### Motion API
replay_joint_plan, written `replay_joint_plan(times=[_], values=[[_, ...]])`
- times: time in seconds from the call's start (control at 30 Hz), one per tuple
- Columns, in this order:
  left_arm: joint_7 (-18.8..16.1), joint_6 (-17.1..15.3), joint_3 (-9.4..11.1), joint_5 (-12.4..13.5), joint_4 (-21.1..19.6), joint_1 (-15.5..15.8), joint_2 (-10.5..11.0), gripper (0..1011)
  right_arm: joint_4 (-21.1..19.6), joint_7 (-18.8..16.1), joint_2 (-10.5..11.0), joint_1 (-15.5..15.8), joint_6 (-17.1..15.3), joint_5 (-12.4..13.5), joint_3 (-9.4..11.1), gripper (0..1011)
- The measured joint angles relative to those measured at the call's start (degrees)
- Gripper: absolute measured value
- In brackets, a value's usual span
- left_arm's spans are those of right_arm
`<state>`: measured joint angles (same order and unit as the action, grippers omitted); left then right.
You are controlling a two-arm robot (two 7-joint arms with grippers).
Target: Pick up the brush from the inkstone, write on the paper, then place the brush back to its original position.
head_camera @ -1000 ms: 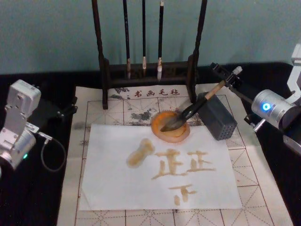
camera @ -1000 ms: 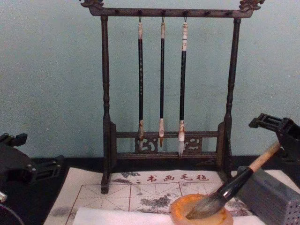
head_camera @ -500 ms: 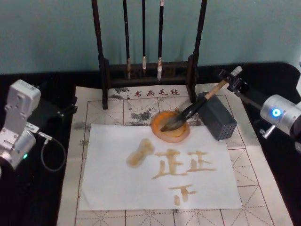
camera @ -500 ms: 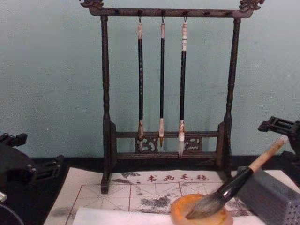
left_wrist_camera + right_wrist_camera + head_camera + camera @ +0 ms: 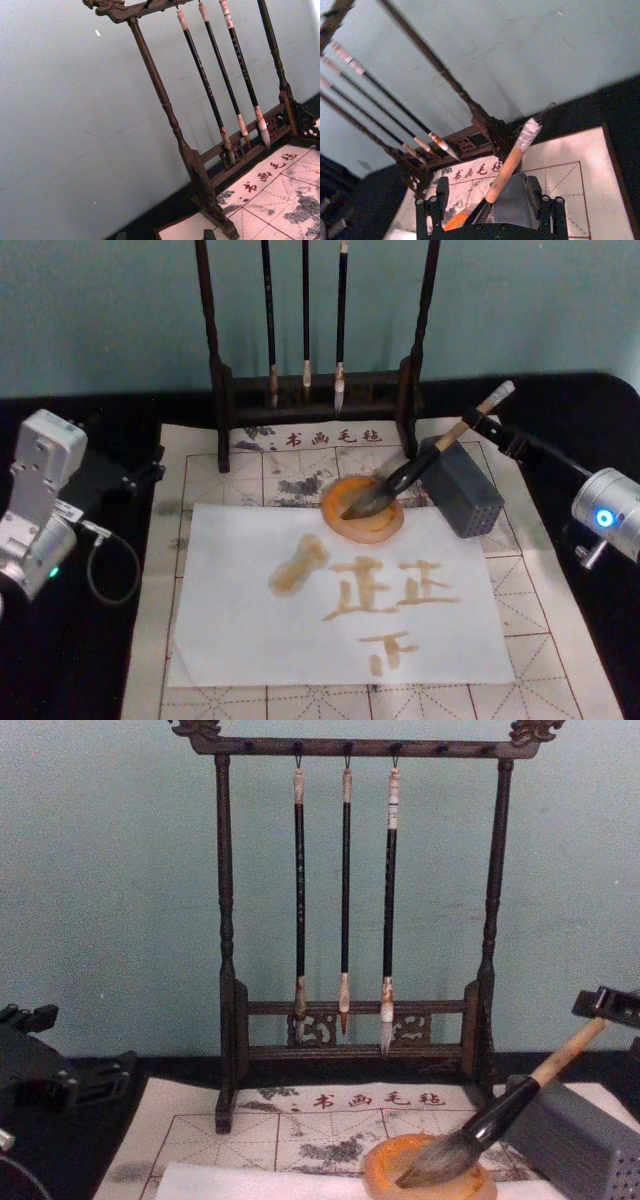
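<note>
The right gripper (image 5: pixel 500 430) has drawn back toward the right edge of the table since a second ago: then it stood at the white end of the handle, now it sits just right of and below it. In the right wrist view its black fingers (image 5: pixel 436 200) are spread wide, with the handle rising between them, untouched. The large calligraphy brush with the tan wooden handle, glossy black lower section and grey-white bristles (image 5: pixel 420 465) has not shifted: its bristle head lies in the small round orange-rimmed inkstone (image 5: pixel 363 508), and its shaft leans up to the right across the top of the grey rectangular perforated block (image 5: pixel 462 488). The inkstone sits at the far edge of the white sheet of paper (image 5: pixel 240 630), on the beige gridded felt mat (image 5: pixel 560 640).

The paper bears amber strokes: two characters reading 正 side by side (image 5: pixel 395 590), a smaller unfinished one below, and a blot to their left. The mat's far edge carries printed characters (image 5: pixel 330 437), 书画毛毡. Three thin black-handled brushes (image 5: pixel 345 900) hang from the dark wooden rack (image 5: pixel 225 950) behind.

The left gripper (image 5: pixel 120 475) rests at the mat's left edge as before; its fingers are wide apart.
</note>
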<state>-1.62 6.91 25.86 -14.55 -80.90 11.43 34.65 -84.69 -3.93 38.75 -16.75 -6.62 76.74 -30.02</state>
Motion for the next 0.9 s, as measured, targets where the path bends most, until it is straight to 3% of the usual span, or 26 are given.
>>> replay_joint_plan(times=[0.17, 0.2, 0.3, 0.4, 0.43, 0.53, 0.73, 0.9], values=[[0.0, 0.0, 0.0, 0.0, 0.0, 0.0, 0.0, 1001, -1.2, -1.2, 1.3, 0.8, 3.7, -7.5, -1.5, 1002], [0.0, 0.0, 0.0, 0.0, 0.0, 0.0, 0.0, 1001, -1.4, -1.6, 1.7, 1.0, 4.9, -10.2, -2.1, 1003], [0.0, 0.0, 0.0, 0.0, 0.0, 0.0, 0.0, 1001, -1.6, -2.2, 2.4, 1.3, 6.6, -14.1, -3.1, 1002], [0.0, 0.0, 0.0, 0.0, 0.0, 0.0, 0.0, 1001, -1.8, -3.0, 3.5, 1.6, 9.2, -20.1, -4.6, 1002], [0.0, 0.0, 0.0, 0.0, 0.0, 0.0, 0.0, 1001, -1.8, -3.0, 3.5, 1.6, 9.2, -20.1, -4.6, 1002], [0.0, 0.0, 0.0, 0.0, 0.0, 0.0, 0.0, 1001, -1.7, -3.4, 4.0, 1.9, 11.3, -24.7, -5.5, 1002], [0.0, 0.0, 0.0, 0.0, 0.0, 0.0, 0.0, 1001, -0.8, -3.4, 4.0, 1.9, 13.4, -30.4, -6.6, 1002], [0.0, 0.0, 0.0, 0.0, 0.0, 0.0, 0.0, 1001, -0.2, -3.6, 3.8, 1.8, 13.7, -32.9, -7.0, 1002]])
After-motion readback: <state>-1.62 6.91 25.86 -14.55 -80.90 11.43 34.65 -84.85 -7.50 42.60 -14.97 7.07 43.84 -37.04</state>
